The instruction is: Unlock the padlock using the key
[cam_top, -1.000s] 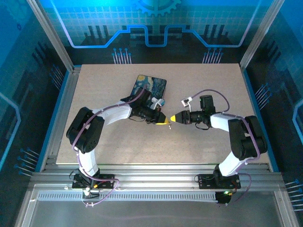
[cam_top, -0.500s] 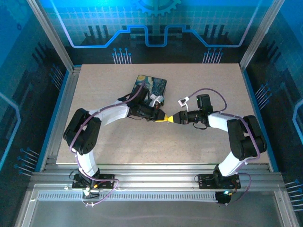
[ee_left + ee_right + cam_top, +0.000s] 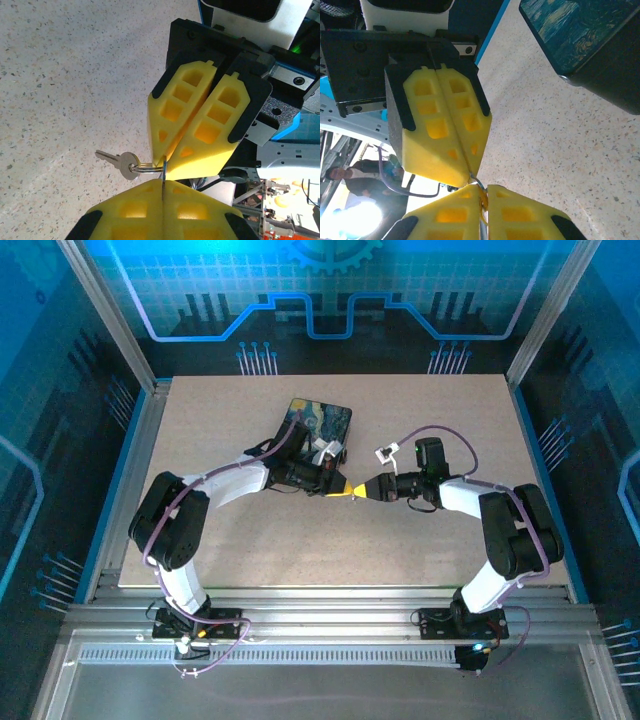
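Above the middle of the table my two grippers meet tip to tip. The left gripper (image 3: 341,490) (image 3: 164,182) is shut on a thin metal edge of the key ring (image 3: 150,168). A small silver key (image 3: 120,162) hangs from that ring, over the tabletop. Opposite it, the right gripper (image 3: 362,489) (image 3: 484,189) has its yellow fingers (image 3: 200,125) closed onto the same ring, with a sliver of metal showing between its pads. The padlock is out of view.
A dark box with a blue swirl-painted lid (image 3: 320,421) (image 3: 590,45) lies just behind the left arm's wrist. Bare speckled tabletop (image 3: 300,540) spreads below and in front of the grippers. Metal frame rails (image 3: 140,490) border the table.
The right gripper slid left to meet the left gripper and closed its fingers on the ring. The left gripper, still shut, shifted slightly up and back.
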Action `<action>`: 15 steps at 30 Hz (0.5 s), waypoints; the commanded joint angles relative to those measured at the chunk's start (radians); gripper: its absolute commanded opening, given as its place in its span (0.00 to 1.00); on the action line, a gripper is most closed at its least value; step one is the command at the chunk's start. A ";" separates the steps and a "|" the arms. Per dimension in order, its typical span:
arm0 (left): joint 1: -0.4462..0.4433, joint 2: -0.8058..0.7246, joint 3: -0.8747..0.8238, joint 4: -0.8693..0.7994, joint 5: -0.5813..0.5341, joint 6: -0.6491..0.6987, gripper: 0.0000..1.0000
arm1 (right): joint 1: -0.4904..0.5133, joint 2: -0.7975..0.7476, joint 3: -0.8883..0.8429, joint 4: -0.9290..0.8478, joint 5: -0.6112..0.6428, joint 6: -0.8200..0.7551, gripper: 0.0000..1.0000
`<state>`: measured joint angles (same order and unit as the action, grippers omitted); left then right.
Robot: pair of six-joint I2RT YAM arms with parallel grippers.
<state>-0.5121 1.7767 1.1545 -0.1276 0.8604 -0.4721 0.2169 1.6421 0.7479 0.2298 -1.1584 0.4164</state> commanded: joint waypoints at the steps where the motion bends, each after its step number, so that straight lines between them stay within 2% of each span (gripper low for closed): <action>1: -0.002 -0.036 -0.013 0.056 0.042 -0.014 0.00 | 0.019 -0.025 -0.007 0.063 -0.037 0.034 0.13; 7: -0.002 -0.018 -0.014 0.070 0.039 -0.034 0.00 | 0.017 -0.050 -0.021 0.173 0.011 0.178 0.00; 9: -0.002 -0.010 -0.004 0.059 0.026 -0.036 0.01 | 0.015 -0.065 -0.041 0.198 0.056 0.217 0.00; 12: -0.003 0.004 0.018 0.033 -0.018 -0.030 0.11 | 0.010 -0.054 -0.059 0.221 0.088 0.278 0.00; 14: -0.001 0.016 0.038 0.016 -0.047 -0.026 0.21 | 0.002 -0.037 -0.054 0.177 0.106 0.286 0.00; 15: 0.001 0.024 0.051 0.006 -0.057 -0.024 0.21 | -0.004 -0.030 -0.052 0.151 0.122 0.285 0.00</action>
<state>-0.5060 1.7767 1.1553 -0.1001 0.8314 -0.4976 0.2169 1.6058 0.6971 0.3786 -1.0912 0.6491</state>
